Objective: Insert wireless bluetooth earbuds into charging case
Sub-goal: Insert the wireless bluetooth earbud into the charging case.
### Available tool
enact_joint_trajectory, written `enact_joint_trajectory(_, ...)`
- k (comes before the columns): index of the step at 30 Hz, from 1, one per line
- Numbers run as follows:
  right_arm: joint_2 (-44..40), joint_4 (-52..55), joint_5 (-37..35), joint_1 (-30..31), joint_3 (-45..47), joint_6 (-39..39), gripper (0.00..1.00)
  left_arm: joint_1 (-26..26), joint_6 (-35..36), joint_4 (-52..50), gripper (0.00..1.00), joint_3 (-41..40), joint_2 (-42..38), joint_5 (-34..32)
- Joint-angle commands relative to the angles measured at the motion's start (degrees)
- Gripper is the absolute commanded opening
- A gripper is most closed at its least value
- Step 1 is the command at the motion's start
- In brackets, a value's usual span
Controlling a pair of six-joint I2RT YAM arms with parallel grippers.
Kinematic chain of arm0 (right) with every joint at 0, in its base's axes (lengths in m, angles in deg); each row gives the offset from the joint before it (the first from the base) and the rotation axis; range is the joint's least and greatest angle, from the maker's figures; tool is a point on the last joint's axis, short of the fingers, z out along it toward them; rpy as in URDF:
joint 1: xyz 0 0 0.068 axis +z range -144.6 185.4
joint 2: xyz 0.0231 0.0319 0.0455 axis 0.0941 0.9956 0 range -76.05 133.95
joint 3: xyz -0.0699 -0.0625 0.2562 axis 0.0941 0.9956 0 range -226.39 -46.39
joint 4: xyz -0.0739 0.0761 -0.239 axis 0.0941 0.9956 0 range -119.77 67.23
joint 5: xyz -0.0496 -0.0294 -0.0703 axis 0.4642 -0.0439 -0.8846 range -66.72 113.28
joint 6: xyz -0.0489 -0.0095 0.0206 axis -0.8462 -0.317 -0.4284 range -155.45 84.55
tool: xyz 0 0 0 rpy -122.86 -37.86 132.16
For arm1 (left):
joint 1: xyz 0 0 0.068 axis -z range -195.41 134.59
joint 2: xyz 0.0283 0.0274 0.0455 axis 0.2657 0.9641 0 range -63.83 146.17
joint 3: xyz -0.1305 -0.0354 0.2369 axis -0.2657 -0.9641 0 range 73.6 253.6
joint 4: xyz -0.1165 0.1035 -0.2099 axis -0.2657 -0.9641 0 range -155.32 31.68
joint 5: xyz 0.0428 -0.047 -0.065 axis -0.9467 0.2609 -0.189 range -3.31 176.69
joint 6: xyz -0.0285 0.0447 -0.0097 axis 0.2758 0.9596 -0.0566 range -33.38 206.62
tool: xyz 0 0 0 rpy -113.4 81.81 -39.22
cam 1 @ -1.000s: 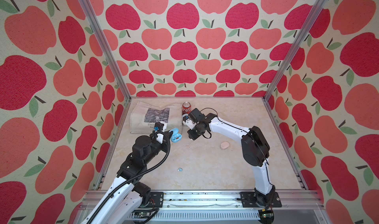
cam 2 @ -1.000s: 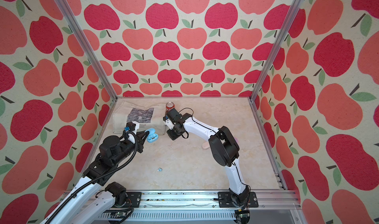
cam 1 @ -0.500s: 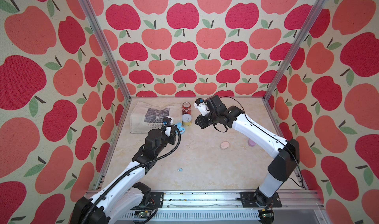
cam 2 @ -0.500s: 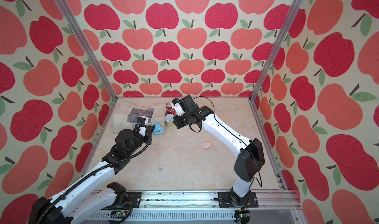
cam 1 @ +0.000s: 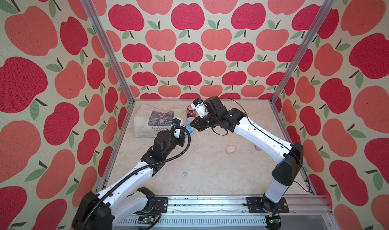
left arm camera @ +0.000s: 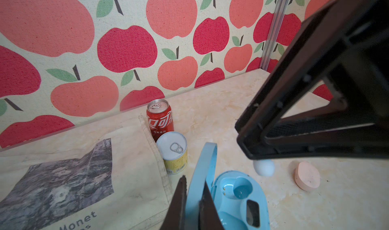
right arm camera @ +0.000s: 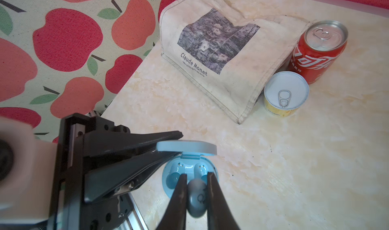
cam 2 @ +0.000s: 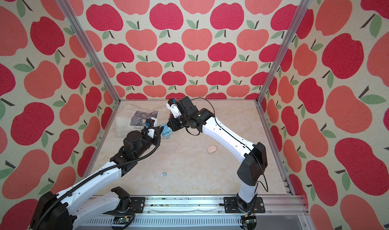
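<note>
Clamping the light blue charging case (cam 1: 191, 130) by its raised lid (right arm camera: 187, 147) with the left gripper (left arm camera: 192, 189), at the centre of a top view. Pinching a light blue earbud (right arm camera: 196, 199) tight in the right gripper (right arm camera: 196, 176), just above the case's open wells. Lower centre: second blue earbud (cam 1: 184, 173), lying loose.

Cloth bag (cam 1: 157, 121) w/ grey Monet print lies flat at back-left of marble-look tabletop (cam 1: 210, 172). Red cola can (left arm camera: 160, 119) upright by bag's right edge, nr back wall. Short yellow tin (left arm camera: 172, 153), pull-tab lid, upright just beside can & bag edge. Apple-print walls (cam 1: 187, 50), metal corner posts (cam 1: 105, 45).
</note>
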Motion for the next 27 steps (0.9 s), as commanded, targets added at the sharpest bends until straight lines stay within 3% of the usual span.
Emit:
enact_joint_trajectory(1,1.0,-1.2,1.8,0.6,-1.3,2.0,0.05,0.4,1.0,2.5,0.0,2.3,0.6,-1.6)
enact_joint_trajectory(27,2.8,-3.3,2.4,2.5,1.5,3.6,0.08,1.1,1.3,3.7,0.0,2.7,0.1,-4.0)
